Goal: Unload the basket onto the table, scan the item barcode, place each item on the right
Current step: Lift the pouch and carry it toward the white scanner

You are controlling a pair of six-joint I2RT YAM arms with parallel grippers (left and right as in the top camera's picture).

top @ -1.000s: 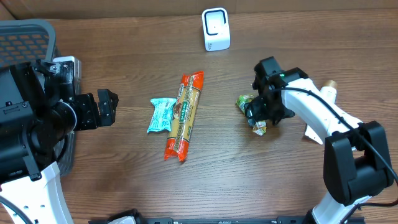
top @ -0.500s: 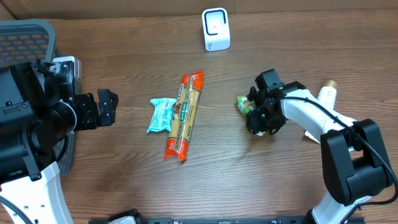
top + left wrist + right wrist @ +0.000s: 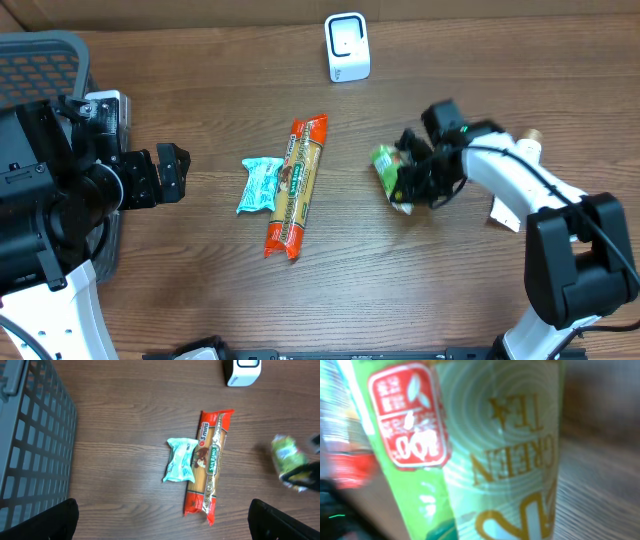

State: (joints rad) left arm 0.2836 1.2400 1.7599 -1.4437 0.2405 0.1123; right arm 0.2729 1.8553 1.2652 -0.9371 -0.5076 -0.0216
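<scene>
Tea packet (image 3: 386, 168), green, held by the right end effector (image 3: 410, 188), whose fingers are closed on the packet's near end. From overhead, the packet's long axis runs at a slant. Its free end points away from the robot and to the left of the end effector, and its gripped end lies nearer the robot. Whether it rests on the bench (image 3: 450, 290) or is raised off it cannot be told.

The right wrist view is filled by the packet's face, very close and soft in focus. The words "GREEN TEA" read upside down, and a red badge (image 3: 407, 415) sits toward the upper left. Which side carries the barcode cannot be told, and the end effector's own fingers are hidden in this view.

Scanner (image 3: 347, 47), a small white upright box, stands well ahead of the right end effector and to its left, apart from the packet. Farther to the left of that end effector lies pasta (image 3: 296, 186), a long red and orange pack with its length running away from the robot. A teal pack (image 3: 260, 184) lies just beside the pasta's left edge.

Left end effector (image 3: 157, 175) is wide open and holds nothing, with the teal pack well to its right. Its wrist view shows only its dark fingertips (image 3: 60, 520), cut off at the bottom corners. The basket (image 3: 30, 435) is to its left, cropped by the frame. The tea packet appears at the far right, blurred, with a dark finger across it.
</scene>
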